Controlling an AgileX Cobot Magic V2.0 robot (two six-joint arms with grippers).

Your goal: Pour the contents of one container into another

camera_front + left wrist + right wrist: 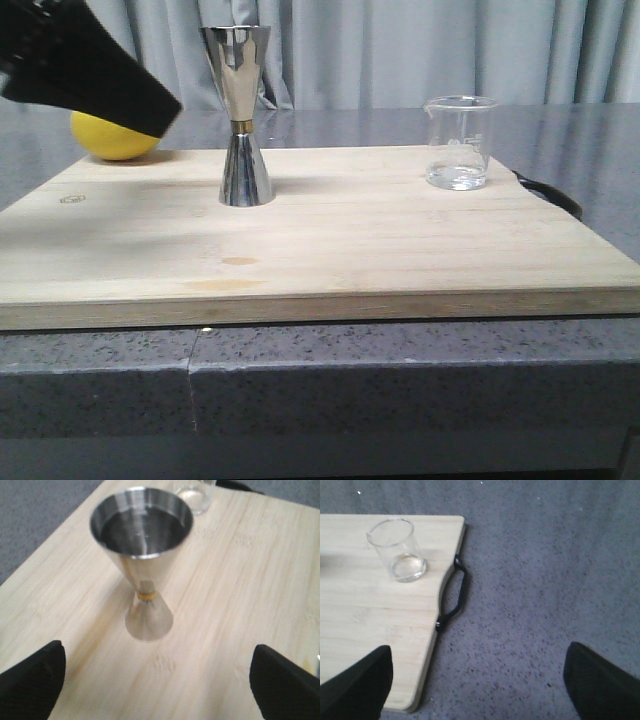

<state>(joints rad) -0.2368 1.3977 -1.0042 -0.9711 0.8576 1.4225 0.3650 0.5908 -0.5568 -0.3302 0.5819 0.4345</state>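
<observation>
- On the grey speckled tabletop (400, 370), a pale wooden board (330, 250) with a black side handle (455, 597) is laid flat.
- Near the board's middle, the polished steel hourglass jigger (240, 115) is stood upright; dark liquid seems held in its upper cup.
- Well apart, by the right edge, the clear glass beaker (459, 142) is seen, nearly empty.
- A yellow fruit (112, 140) is partly hidden.
- The left hand (157, 685) is spread open before the jigger; the right hand (477, 685) is open too, nothing gripped.
- No grasp is made yet; the beaker must be gripped next.
</observation>
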